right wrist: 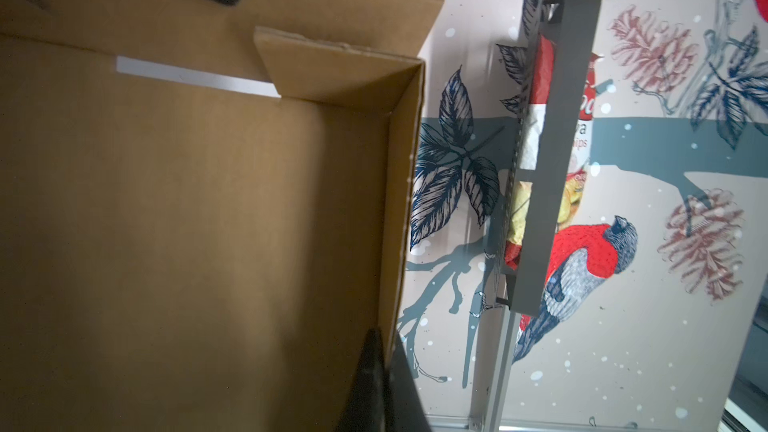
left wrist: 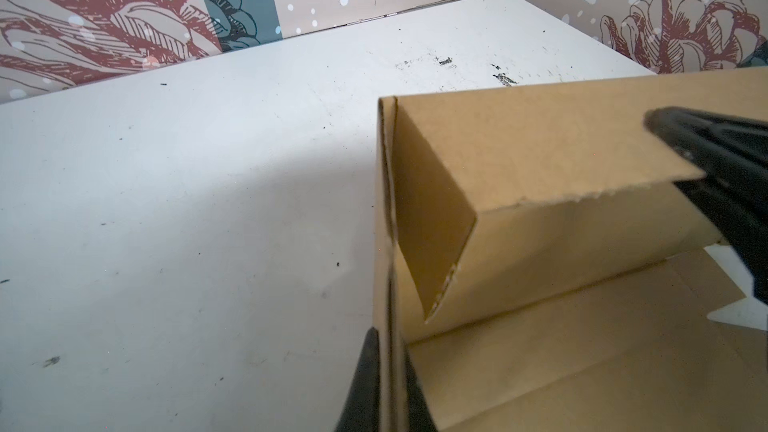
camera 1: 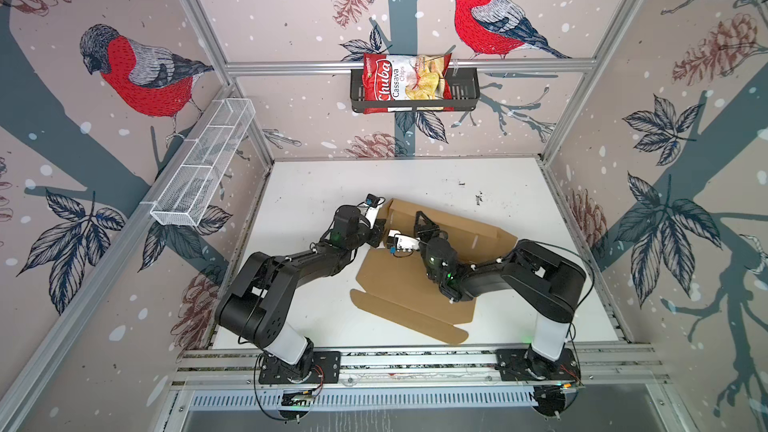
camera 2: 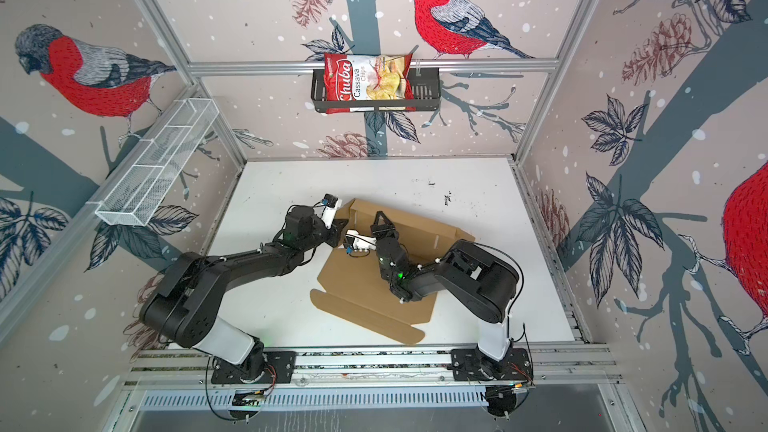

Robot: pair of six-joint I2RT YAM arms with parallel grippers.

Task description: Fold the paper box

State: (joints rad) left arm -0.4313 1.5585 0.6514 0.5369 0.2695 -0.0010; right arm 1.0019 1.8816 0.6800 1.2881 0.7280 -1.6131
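On the plain brown cardboard box (camera 1: 395, 288), our left jaws pinch the left end flap, our right jaws the long far wall.

My two arms, the left arm (camera 1: 299, 263) and the right arm (camera 1: 544, 276), are matte black with rounded joint housings. Each has a white lower segment (camera 1: 289, 342) above a black base plate (camera 1: 328, 361) studded with screws. I see thin black cables (camera 1: 256, 396) looping around the bases, small green lights (camera 1: 448, 274) near the wrists, and white camera mounts (camera 1: 371, 214) there. The left pincer (left wrist: 388, 344) and the right pincer (right wrist: 385, 338) have slim, tapered black fingers.
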